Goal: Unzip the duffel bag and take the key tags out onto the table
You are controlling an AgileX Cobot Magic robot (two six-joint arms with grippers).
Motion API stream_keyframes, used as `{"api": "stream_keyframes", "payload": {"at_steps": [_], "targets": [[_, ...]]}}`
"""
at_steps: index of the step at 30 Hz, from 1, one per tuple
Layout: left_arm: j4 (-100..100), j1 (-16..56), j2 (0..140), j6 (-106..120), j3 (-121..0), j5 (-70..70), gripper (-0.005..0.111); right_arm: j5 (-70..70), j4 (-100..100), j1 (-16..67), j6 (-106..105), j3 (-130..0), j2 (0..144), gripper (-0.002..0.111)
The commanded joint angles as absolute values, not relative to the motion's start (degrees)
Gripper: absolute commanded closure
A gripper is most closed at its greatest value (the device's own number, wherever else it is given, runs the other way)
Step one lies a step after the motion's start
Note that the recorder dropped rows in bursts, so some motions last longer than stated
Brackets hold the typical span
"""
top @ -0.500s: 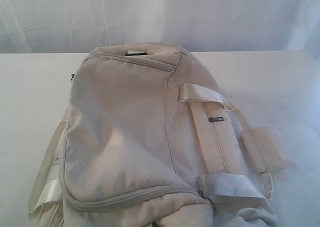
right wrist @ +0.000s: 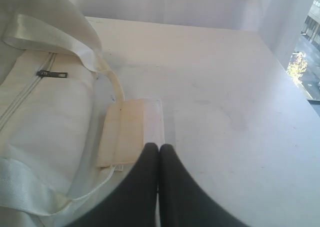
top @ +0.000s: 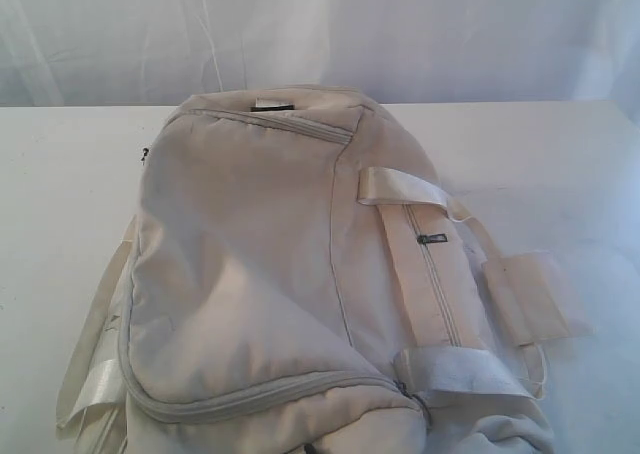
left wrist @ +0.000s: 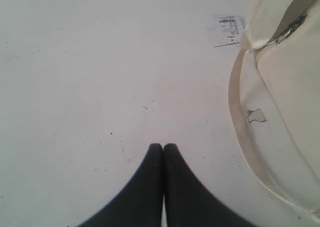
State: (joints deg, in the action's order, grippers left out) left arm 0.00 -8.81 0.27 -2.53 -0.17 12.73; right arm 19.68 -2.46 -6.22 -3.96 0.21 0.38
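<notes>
The beige duffel bag lies zipped on the white table, filling the middle of the exterior view. A grey zipper curves along its near edge, and another runs along the side panel. Neither gripper shows in the exterior view. My left gripper is shut and empty over bare table, with the duffel bag and its strap off to one side. My right gripper is shut and empty beside the duffel bag, just over a folded strap pad. The key tags are out of view.
A white paper label lies on the table near the bag. A small zipper pull sits on the side panel. Pale webbing handles cross the bag. A white curtain hangs behind the table, whose edge is nearby.
</notes>
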Motion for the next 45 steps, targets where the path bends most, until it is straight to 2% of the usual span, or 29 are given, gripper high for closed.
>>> {"api": "stream_keyframes", "payload": {"at_steps": [1,37,40,45], "targets": [[0.0,-8.5,0.0,-2.6,0.0,12.7,0.107,19.2,-2.0,-6.3,-4.2,0.0,0.0,0.108],[0.0,-8.6,0.0,-2.6,0.0,13.2,0.107,19.2,-2.0,-6.3,-4.2,0.0,0.0,0.108],[0.3,-8.6,0.0,-2.6,0.0,9.8,0.107,17.7,-2.0,-6.3,-4.2,0.0,0.0,0.108],[0.3,-8.6,0.0,-2.6,0.0,-3.9,0.107,9.6,-2.0,-6.3,-4.2,0.0,0.0,0.108]]}}
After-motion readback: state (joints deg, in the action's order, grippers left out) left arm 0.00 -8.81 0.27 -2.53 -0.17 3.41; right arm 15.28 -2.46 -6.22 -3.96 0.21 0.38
